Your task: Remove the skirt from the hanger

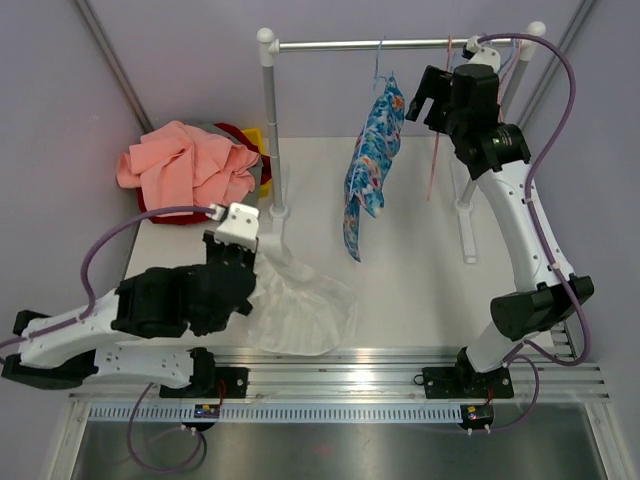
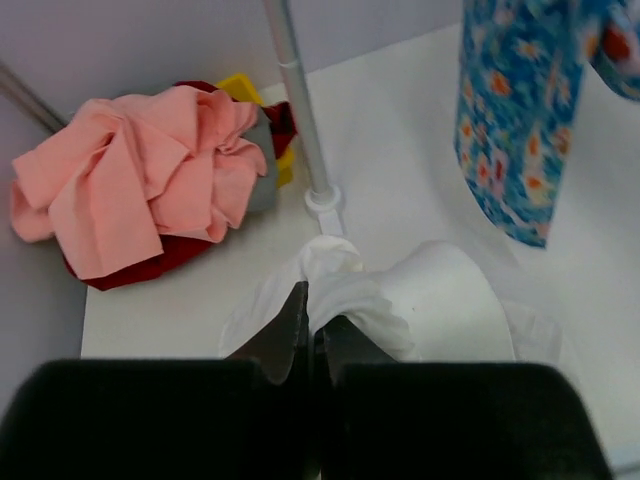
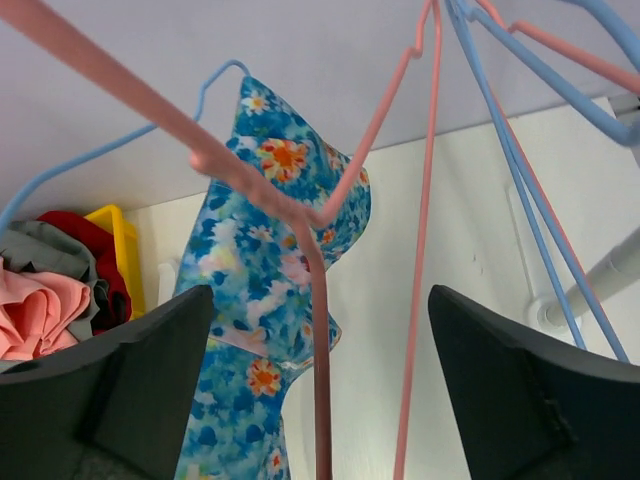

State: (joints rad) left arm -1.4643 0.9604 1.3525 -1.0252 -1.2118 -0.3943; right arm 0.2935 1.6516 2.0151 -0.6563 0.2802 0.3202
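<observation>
Skirt sits pinched in my closed left gripper for dragging; right gripper gapes empty around the pink hanger.

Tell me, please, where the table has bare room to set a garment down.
Bare tabletop lies between the white garment and the right arm, nearer than the floral skirt. The far-left corner is crowded with the pink clothes pile.

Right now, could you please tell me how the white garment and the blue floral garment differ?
The white garment hangs from the left gripper; the blue floral garment hangs from a blue hanger. The white garment is plain, the floral one patterned. The left gripper is shut on the white garment; nothing grips the floral one. Both are soft cloth.
</observation>
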